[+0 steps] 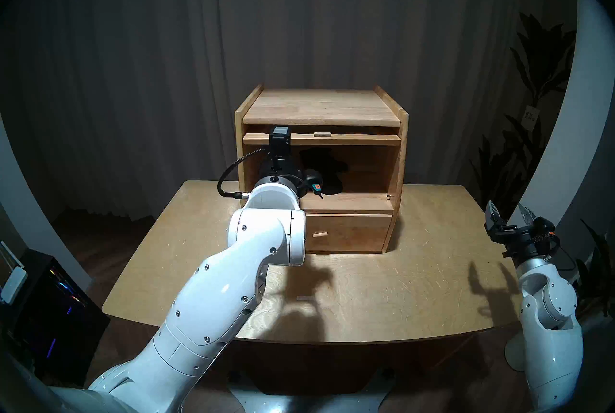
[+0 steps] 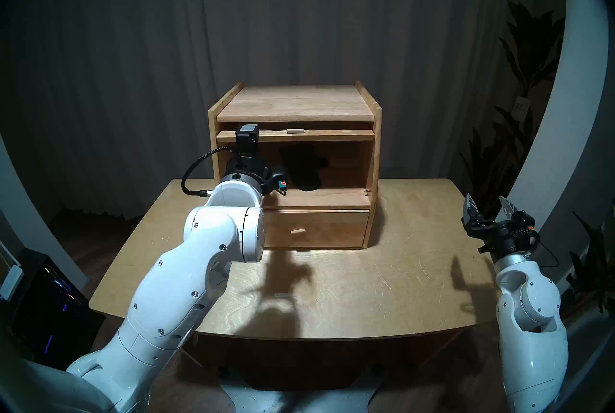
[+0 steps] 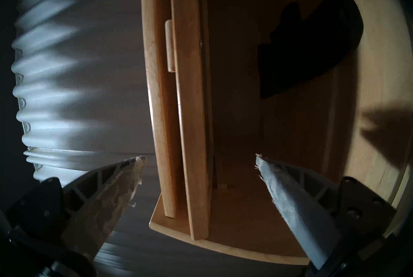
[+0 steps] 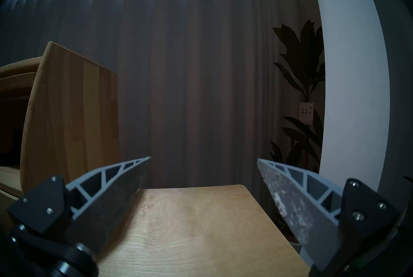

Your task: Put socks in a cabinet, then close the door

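Left wrist view: left gripper (image 3: 200, 159) fingers spread, empty, at cabinet (image 1: 397, 156) mouth; socks (image 3: 312, 46) inside. Door (image 3: 190, 113) apparently raised; fingers could miss its tab. Right gripper (image 1: 509, 216) open, idle.

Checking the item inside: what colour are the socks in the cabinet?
Plain black socks; clearest in the left wrist view.

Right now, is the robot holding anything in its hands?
No. The left gripper is open by the door, the right gripper open over the table. The socks lie inside the cabinet.
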